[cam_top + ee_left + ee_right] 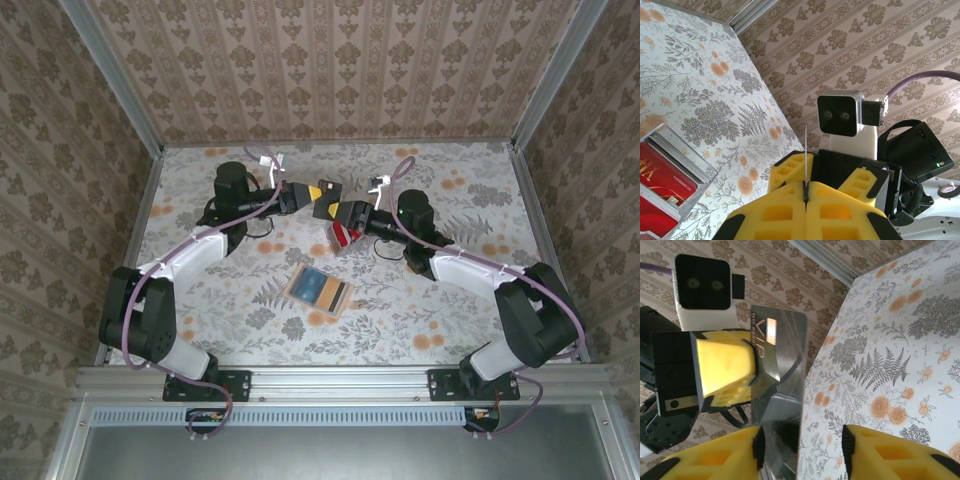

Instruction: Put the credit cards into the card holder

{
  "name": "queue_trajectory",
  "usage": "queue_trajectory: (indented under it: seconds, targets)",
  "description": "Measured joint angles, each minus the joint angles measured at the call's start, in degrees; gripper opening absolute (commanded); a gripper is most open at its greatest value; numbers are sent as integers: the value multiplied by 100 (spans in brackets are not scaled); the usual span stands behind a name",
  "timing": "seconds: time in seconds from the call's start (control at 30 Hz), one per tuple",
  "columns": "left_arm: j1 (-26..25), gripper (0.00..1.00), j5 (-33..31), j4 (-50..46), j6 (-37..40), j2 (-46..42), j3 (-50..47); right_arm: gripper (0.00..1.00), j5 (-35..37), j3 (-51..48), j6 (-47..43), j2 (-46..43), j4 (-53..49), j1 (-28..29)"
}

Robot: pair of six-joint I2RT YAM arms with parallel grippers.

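Right now the big worry is a drop. The left gripper (806, 190) has its jaws squeezed tight on one dark card (787, 340). It holds the card by one side, with much of it sticking out. The card is thin and shiny, so I think it could slip or twist on the way down. The card holder (320, 288) lies open on the table (450, 290) with nothing pinning it, so a push might just slide it away. The right gripper (801, 450) has its jaws apart, with the free side of the dark card between them. It does not grip the card yet. Both grippers are close together, and the card holder sits well apart from them, nearer the arm bases.
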Motion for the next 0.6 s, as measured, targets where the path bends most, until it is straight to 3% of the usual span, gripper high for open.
queue_trajectory:
  seconds: [0.27, 0.6]
  targets:
    - [-2, 0, 7, 9, -31, 144, 0, 35, -2, 0, 17, -70, 4, -9]
    - [7, 0, 15, 151, -92, 238, 0, 6, -26, -2, 39, -70, -2, -46]
